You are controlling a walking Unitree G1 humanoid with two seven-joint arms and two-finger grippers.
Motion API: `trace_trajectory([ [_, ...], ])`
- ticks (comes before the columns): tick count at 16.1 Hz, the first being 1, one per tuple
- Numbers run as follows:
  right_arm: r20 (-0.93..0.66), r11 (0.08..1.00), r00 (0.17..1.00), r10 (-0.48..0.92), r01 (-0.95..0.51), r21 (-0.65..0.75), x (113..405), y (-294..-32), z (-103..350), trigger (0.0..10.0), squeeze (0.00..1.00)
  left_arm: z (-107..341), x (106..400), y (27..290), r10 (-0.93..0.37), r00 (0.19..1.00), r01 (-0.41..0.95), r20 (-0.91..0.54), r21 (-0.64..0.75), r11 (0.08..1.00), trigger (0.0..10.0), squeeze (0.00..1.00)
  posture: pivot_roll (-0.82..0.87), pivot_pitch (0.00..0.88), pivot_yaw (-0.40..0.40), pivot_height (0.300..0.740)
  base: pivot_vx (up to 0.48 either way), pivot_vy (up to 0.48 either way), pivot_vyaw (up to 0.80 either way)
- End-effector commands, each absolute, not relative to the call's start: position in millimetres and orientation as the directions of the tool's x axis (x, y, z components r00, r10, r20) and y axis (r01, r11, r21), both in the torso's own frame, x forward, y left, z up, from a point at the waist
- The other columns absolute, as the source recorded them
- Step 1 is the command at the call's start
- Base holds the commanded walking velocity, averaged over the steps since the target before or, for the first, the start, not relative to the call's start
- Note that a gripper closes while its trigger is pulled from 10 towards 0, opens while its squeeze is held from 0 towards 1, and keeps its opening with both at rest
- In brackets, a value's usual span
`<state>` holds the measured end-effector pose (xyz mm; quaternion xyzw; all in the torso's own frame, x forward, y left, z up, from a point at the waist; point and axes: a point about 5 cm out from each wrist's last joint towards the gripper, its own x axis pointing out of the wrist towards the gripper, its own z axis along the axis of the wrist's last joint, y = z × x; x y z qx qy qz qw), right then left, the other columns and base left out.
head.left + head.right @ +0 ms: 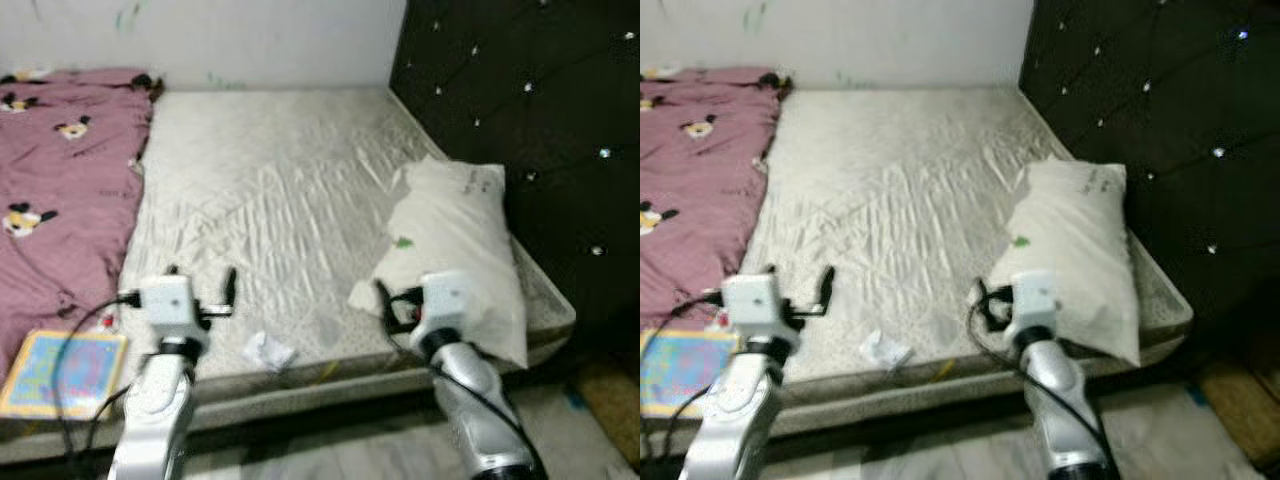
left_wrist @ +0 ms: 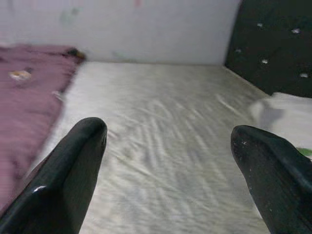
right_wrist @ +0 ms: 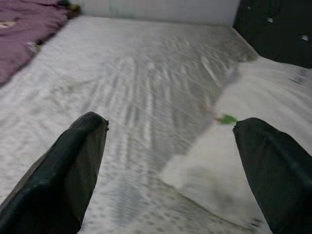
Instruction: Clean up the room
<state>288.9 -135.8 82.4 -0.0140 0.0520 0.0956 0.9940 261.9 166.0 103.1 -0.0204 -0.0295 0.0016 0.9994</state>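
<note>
Bed: the mattress (image 1: pixel 270 200) has lots of bare room in the middle; its near edge is just below both grippers.
Left gripper (image 1: pixel 200 283): wide apart, holding nothing, above the mattress's near edge.
Right gripper (image 1: pixel 385 300): wide apart, holding nothing, right beside the pillow's near corner.
Pillow (image 1: pixel 455 240): lies long-ways along the mattress's right edge, next to the black headboard (image 1: pixel 520 110).
Paper scrap (image 1: pixel 268 351): on the mattress's near edge, between the grippers.
Blanket (image 1: pixel 60 190): pink, covers the mattress's left side.
Book (image 1: pixel 62 371): on the blanket's near end.

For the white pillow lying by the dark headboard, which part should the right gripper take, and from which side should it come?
Probably the near corner of the white pillow. It points toward the foot edge of the mattress and looks thin and flat there, so two fingers could close over it. The right gripper, open, is already beside that corner, so it could approach low from the robot's side, sliding forward along the mattress.
</note>
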Motion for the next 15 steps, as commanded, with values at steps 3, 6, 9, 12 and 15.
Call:
trace_trajectory([
  [3, -0.094, 0.985, 0.982, 0.164, -0.168, -0.031, 291.0, -145.3, 85.6, 10.0, 0.00, 106.8, 261.0, 162.1, 0.028, 0.997, -0.025, 0.076, -0.045, 0.999, 10.0, 0.00, 0.04, 0.082, -0.015, 0.740, 0.000, 0.000, 0.00],
  [6, -0.093, 0.985, 0.982, 0.165, -0.169, -0.035, 291.4, -144.5, 85.5, 10.0, 0.00, 104.3, 260.9, 165.2, 0.013, 0.998, -0.010, 0.064, -0.057, 0.998, 10.0, 0.00, 0.04, 0.086, -0.014, 0.740, 0.000, 0.000, 0.00],
  [9, -0.093, 0.985, 0.982, 0.164, -0.168, -0.041, 291.7, -144.4, 85.4, 10.0, 0.00, 102.6, 261.4, 161.4, -0.002, 0.999, 0.007, 0.049, -0.090, 0.996, 10.0, 0.00, 0.04, 0.088, -0.012, 0.740, 0.000, 0.252, 0.70],
  [12, -0.093, 0.988, 0.984, 0.150, -0.153, -0.027, 291.9, -145.6, 85.0, 10.0, 0.00, 103.0, 262.3, 160.1, -0.017, 0.999, 0.022, 0.051, -0.095, 0.995, 10.0, 0.00, 0.04, 0.088, -0.010, 0.740, 0.000, 0.480, 0.44],
  [15, -0.091, 0.989, 0.986, 0.142, -0.145, -0.018, 291.9, -146.3, 85.1, 10.0, 0.00, 101.6, 262.4, 159.4, -0.019, 0.999, 0.024, 0.040, -0.132, 0.991, 10.0, 0.00, 0.04, 0.088, -0.009, 0.740, 0.000, 0.450, 0.00],
])
